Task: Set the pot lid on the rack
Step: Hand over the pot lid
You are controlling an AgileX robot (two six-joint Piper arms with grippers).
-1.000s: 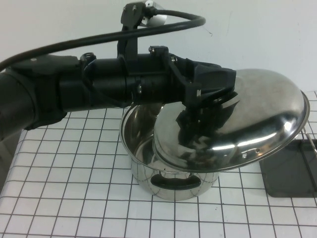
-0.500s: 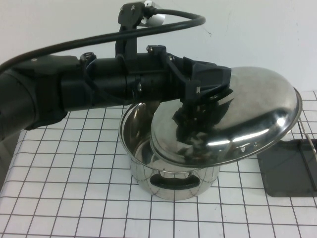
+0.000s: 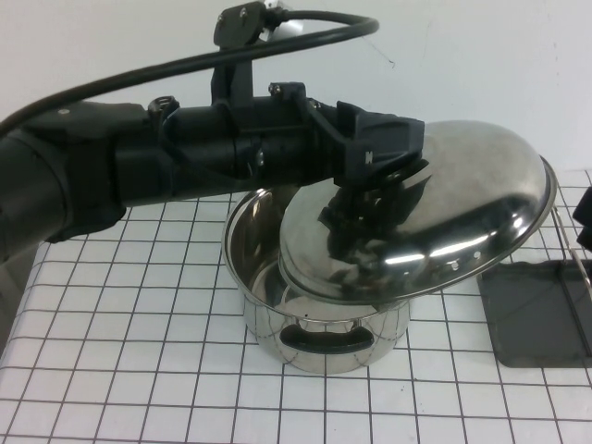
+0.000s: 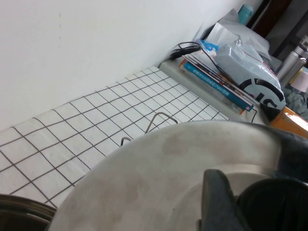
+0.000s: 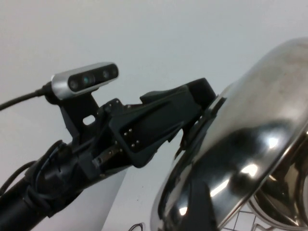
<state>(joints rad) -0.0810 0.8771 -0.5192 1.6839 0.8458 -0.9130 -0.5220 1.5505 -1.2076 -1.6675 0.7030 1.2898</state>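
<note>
My left gripper point(image 3: 377, 181) is shut on the black knob point(image 4: 274, 207) of the shiny domed pot lid point(image 3: 444, 217). It holds the lid tilted in the air above the steel pot point(image 3: 319, 319). One finger point(image 4: 219, 202) shows beside the knob in the left wrist view. The rack's dark grey tray point(image 3: 536, 314) lies to the right, partly under the lid's edge, with thin wires point(image 3: 580, 268) rising from it. The wires also show in the left wrist view point(image 4: 159, 118). A dark part of my right gripper point(image 3: 584, 217) shows at the right edge. The lid fills the right part of the right wrist view point(image 5: 250, 144).
The table has a white cloth with a black grid point(image 3: 139, 351). A white wall stands behind. Books and bags point(image 4: 231, 72) are piled beyond the far end of the table. The left arm point(image 3: 139, 176) spans the left half of the scene.
The left gripper has carried the lid slightly left and up, uncovering more of the rack tray. A dark part of the right arm has appeared at the right edge.
</note>
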